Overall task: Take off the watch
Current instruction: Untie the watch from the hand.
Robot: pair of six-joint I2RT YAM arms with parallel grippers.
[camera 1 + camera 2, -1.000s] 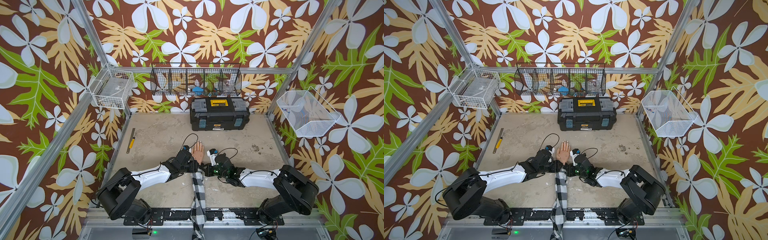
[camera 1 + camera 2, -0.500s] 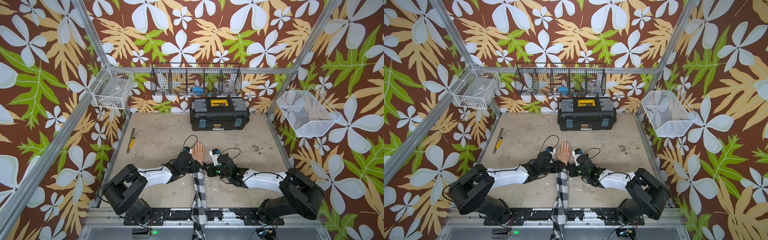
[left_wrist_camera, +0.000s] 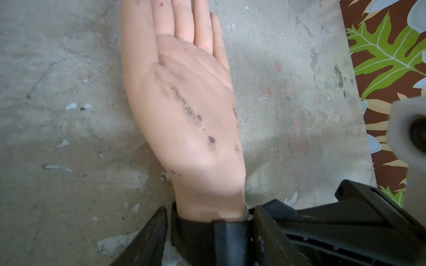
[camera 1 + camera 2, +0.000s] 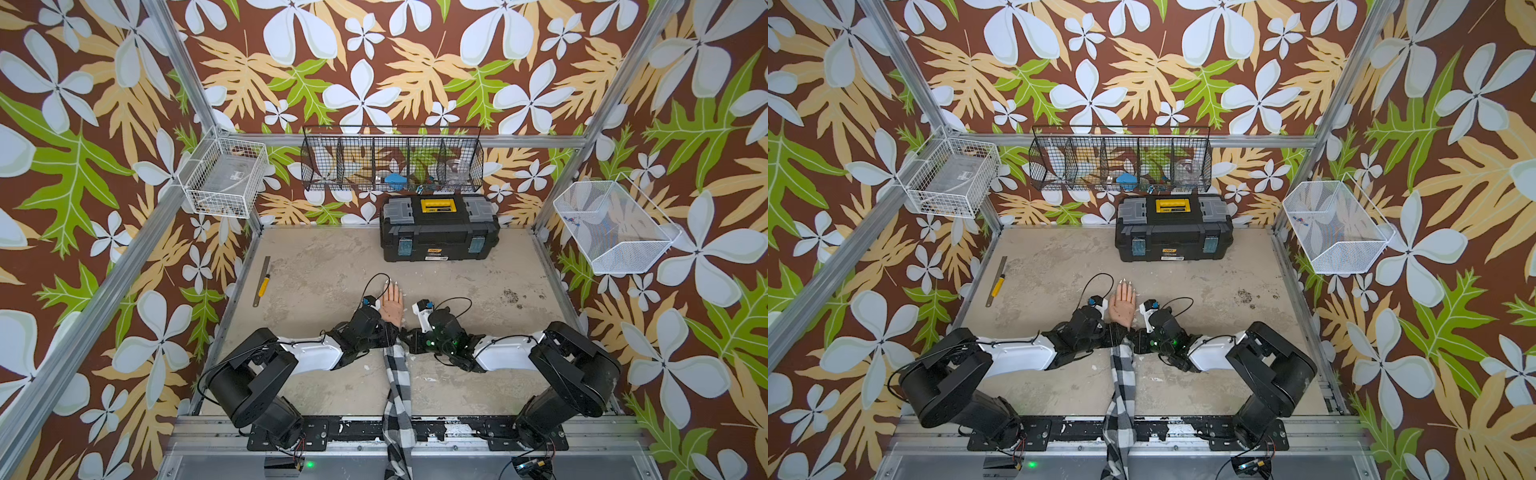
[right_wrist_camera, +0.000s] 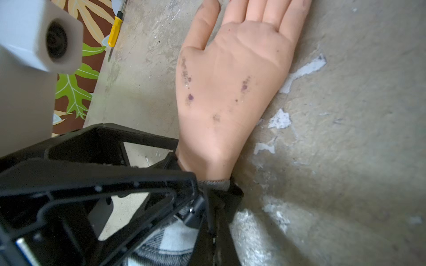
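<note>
Bracketing the watch [image 3: 193,232], strapped at the wrist of the mannequin hand [image 3: 184,103] on the table [image 3: 57,115], the left tool [image 3: 209,214] is standing part-open, likely steadying that wrist. The right tool [image 5: 208,202] is sitting fully closed at the strap, presumably working it loose; hold unconfirmed.

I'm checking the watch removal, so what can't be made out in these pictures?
Face of the watch: unseen in every view; the left wrist view's edge cuts the strap.
Both top views: the left gripper and right gripper cover the watch.
Right gripper's hold: dark, blurred in the right wrist view.
</note>
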